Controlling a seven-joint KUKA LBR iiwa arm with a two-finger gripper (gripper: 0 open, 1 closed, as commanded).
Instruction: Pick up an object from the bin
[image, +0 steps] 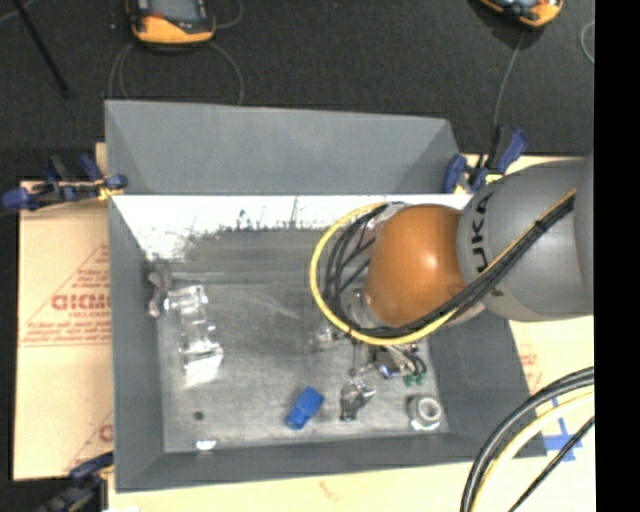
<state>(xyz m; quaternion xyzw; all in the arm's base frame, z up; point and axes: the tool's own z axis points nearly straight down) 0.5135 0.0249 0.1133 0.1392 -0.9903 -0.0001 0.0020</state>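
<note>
My gripper (352, 397) hangs low over the front middle of the bin floor, under the arm's orange cover. A small blue block (304, 407) lies just to its left on the floor, apart from it. A silvery metal ring (427, 411) rests to its right, near the front right corner. I see nothing held in the gripper.
A clear plastic piece (194, 337) lies at the left side of the bin. A tiny dark speck (198, 415) and a small pale scrap (205, 443) sit near the front left corner. The arm covers the right part of the bin.
</note>
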